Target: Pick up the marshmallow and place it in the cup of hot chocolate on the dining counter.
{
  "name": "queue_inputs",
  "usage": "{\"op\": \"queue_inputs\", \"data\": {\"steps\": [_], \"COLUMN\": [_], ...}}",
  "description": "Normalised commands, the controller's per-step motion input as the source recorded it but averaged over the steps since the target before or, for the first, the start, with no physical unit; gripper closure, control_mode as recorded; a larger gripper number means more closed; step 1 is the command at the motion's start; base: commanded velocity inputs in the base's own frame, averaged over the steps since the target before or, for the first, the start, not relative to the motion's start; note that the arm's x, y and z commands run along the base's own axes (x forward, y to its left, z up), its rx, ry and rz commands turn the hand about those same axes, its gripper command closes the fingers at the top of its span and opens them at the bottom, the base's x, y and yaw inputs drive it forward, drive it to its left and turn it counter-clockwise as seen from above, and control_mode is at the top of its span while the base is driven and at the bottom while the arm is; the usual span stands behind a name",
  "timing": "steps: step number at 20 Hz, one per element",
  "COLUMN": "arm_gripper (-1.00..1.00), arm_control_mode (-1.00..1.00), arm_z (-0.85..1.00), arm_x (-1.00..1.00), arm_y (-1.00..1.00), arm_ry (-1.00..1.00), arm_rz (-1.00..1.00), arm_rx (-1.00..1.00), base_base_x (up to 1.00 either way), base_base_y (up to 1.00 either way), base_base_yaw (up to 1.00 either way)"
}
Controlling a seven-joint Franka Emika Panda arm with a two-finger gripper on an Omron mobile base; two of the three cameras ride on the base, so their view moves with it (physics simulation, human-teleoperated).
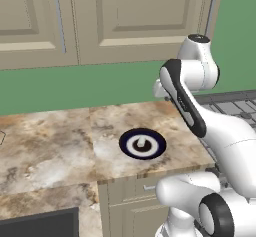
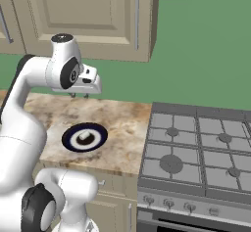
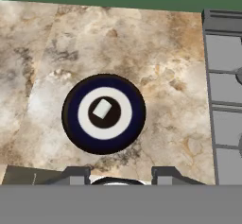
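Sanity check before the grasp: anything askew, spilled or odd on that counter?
Nothing stands out. The marshmallow lies in the centre of the ringed plate, turned slightly askew but intact. The plate sits flat on the stone counter beside the stove. No spills. The gripper hovers above, empty.

**A rendered home kitchen**

A gas stove with burners and front knobs marks it. Just left of the stove runs a mottled stone counter; above and behind hang beige panelled cabinets on a green wall.
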Motion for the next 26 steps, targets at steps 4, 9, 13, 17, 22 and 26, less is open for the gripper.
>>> {"op": "queue_inputs", "data": {"steps": [4,9,13,17,22,26], "arm_gripper": [-1.0,-1.0,-1.0,-1.0,-1.0,-1.0], "arm_control_mode": [-1.0,-1.0,-1.0,-1.0,-1.0,-1.0], "arm_z": [-0.16,-0.48,-0.42,-0.28,-0.34,-0.47], "arm_x": [0.0,0.0,0.0,0.0,0.03,0.12], "arm_y": [0.05,0.29,0.22,0.08,0.06,0.16], "arm_ry": [0.0,-0.03,-0.07,0.0,0.0,0.0], "arm_rz": [0.0,-0.09,-0.18,-0.19,-0.19,-0.19], "arm_rx": [-0.01,0.0,0.01,0.04,0.03,0.05], "base_base_x": [0.0,0.0,0.0,0.0,0.0,0.0], "base_base_y": [0.0,0.0,0.0,0.0,0.0,0.0], "base_base_yaw": [0.0,0.0,0.0,0.0,0.0,0.0]}}
